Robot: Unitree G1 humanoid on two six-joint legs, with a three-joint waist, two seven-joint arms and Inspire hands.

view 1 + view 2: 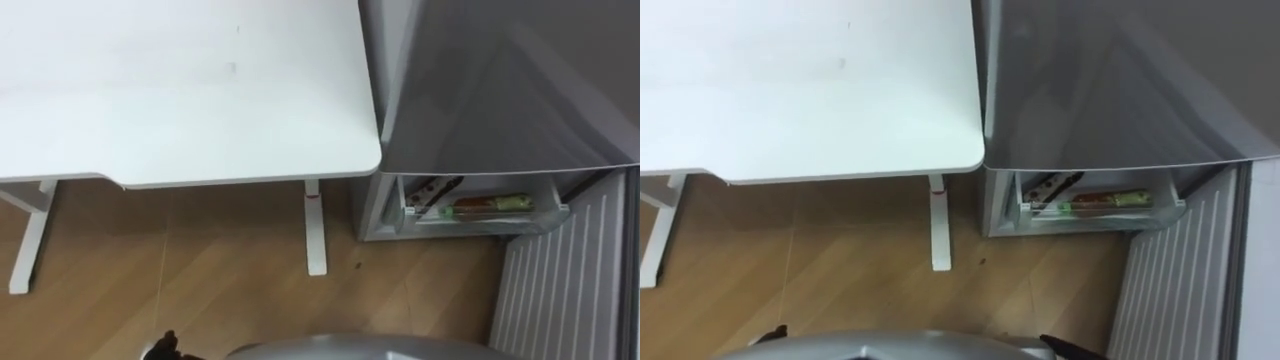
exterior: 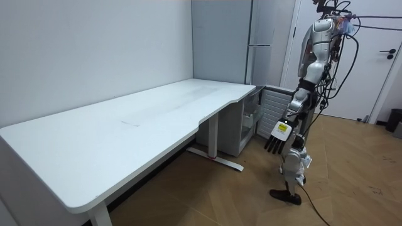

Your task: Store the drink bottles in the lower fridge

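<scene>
Left hand [image 2: 278,134] hangs at side, fingers straight, holding nothing. Right hand [image 1: 1068,348] at lower edge, state cannot tell. Robot stands by bench [image 1: 200,90]. Bottle [image 1: 490,203] lies on side, low in open fridge [image 1: 500,80]. Likely light, stiff, smooth, prone to roll; grasp round mid-body.

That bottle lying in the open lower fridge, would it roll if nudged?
Probably: the bottle lies on its side in the fridge drawer, so a nudge may roll it, though the drawer's walls should stop it. Its straight shape suggests it is stiff.
</scene>
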